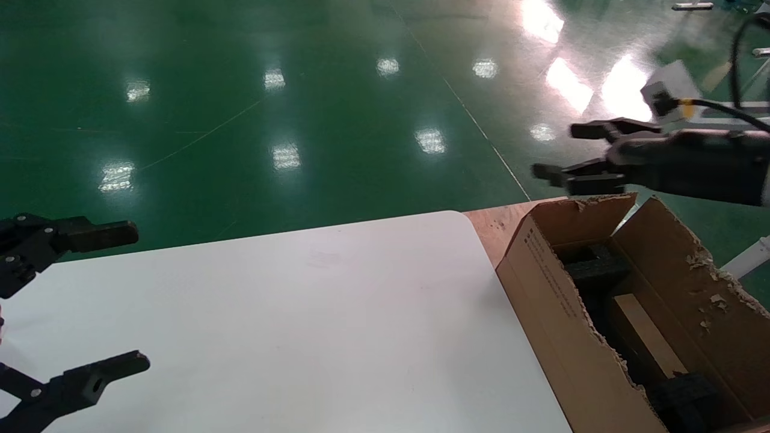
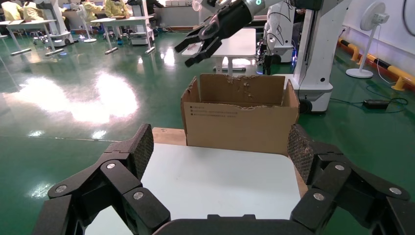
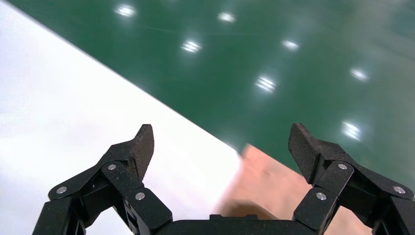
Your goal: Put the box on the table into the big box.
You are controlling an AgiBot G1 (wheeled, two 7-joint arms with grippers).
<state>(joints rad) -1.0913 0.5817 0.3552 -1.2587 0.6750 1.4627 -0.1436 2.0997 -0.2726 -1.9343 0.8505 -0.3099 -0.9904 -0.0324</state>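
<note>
Right gripper (image 1: pixel 562 153) at upper right of the head view, fingers apart, empty, above the far rim of the big box (image 1: pixel 559 313); box (image 1: pixel 649 334) lying inside the big box at lower right, among black foam pieces (image 1: pixel 595 267); left gripper (image 1: pixel 129 297) at lower left, fingers wide apart, over the table (image 1: pixel 313 325).

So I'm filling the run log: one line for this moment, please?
left tool open, over table | right tool open, above big box far rim | small box inside big box
</note>
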